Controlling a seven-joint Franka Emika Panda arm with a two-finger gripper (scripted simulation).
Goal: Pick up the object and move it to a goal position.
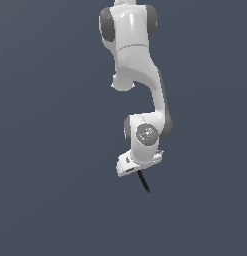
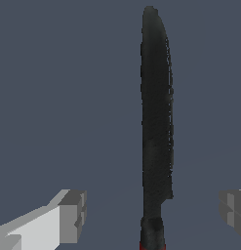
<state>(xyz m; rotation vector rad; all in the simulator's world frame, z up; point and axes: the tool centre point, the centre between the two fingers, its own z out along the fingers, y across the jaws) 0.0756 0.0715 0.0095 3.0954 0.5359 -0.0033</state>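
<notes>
The object is a slim knife-like stick. Its long black tapered part [image 2: 156,122] fills the middle of the wrist view, and only a sliver of its red part shows at the picture's edge. In the exterior view its black part [image 1: 144,182] sticks out from under the hand. My gripper [image 2: 153,212] is open, with one grey fingertip [image 2: 73,215] on each side of the stick and a clear gap between each and the stick. In the exterior view the gripper [image 1: 137,171] sits low over the stick, fingers hidden by the hand.
The white arm [image 1: 135,75] reaches down from the top of the exterior view. The ground [image 1: 55,190] is a plain dark grey-blue surface with nothing else on it in view.
</notes>
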